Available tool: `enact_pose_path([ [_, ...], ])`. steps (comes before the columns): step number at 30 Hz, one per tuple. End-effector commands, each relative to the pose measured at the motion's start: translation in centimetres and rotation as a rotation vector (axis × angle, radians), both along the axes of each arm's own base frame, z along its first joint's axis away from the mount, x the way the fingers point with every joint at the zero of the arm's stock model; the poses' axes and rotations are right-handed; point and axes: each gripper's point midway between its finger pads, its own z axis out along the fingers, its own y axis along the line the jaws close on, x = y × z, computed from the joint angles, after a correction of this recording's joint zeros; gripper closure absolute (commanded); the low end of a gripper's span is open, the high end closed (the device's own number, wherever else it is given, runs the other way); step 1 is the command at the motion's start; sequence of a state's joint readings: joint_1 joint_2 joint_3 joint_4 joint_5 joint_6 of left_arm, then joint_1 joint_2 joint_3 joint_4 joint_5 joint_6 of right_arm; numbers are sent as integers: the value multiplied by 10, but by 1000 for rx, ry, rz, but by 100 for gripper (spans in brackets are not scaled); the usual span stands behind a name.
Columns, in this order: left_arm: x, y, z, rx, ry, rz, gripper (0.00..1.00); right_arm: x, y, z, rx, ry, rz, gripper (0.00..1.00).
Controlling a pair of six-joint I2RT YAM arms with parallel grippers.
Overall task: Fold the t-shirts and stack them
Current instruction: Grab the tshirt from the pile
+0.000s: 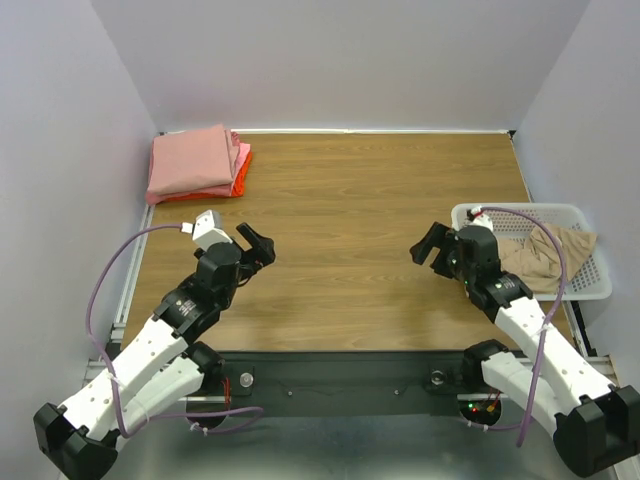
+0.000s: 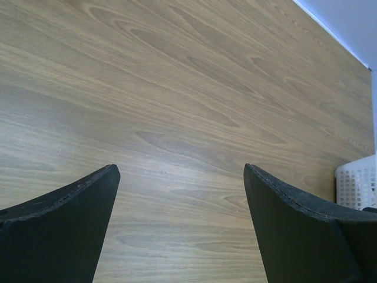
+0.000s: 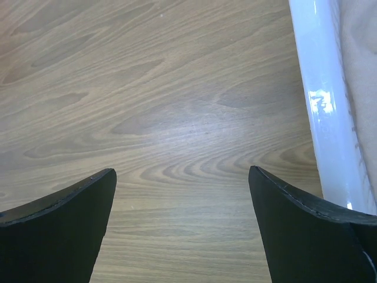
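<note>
A stack of folded t-shirts (image 1: 195, 162), salmon-pink on top with orange-red beneath, lies at the table's far left corner. A tan t-shirt (image 1: 545, 255) lies crumpled in the white mesh basket (image 1: 590, 290) at the right edge; a strip of it shows in the right wrist view (image 3: 360, 59). My left gripper (image 1: 258, 243) is open and empty over bare wood (image 2: 180, 171), well in front of the stack. My right gripper (image 1: 430, 244) is open and empty over bare wood (image 3: 181, 171), just left of the basket rim (image 3: 327, 106).
The wooden table (image 1: 350, 230) is walled in on three sides by pale panels. The basket's corner also shows in the left wrist view (image 2: 357, 184). Purple cables loop from each arm near the front edge.
</note>
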State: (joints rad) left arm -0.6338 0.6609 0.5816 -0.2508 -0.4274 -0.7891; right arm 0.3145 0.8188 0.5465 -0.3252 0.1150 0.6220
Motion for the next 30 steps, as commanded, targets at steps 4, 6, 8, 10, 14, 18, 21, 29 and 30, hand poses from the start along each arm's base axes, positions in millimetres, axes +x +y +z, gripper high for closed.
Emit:
enact_pose_path([
  [4, 6, 0, 15, -20, -67, 14, 2, 29, -7, 68, -10, -184, -56, 0],
  [6, 6, -1, 17, -10, -62, 4, 2, 37, -21, 79, -54, -212, -128, 0],
  [8, 7, -3, 19, -9, -61, -3, 1, 43, -35, 89, -84, -231, -211, 0],
  [10, 7, -4, 20, -9, -61, -10, 2, 53, -54, 89, -140, -221, -330, 0],
  [14, 7, 1, 17, 10, -39, 14, 2, 73, -106, 93, -239, -167, -571, 0],
  [18, 5, 1, 16, -1, -31, 18, 2, 83, -163, 52, -137, 8, -661, 0],
  [21, 6, 1, 18, -1, -42, 17, 2, 65, -211, 25, -137, 101, -809, 0],
  [29, 12, -2, 22, 24, -46, 5, 2, 34, -273, -22, -160, 262, -1014, 0],
  [30, 12, -3, 21, 27, -45, 5, 2, 33, -276, -26, -158, 275, -1021, 0],
])
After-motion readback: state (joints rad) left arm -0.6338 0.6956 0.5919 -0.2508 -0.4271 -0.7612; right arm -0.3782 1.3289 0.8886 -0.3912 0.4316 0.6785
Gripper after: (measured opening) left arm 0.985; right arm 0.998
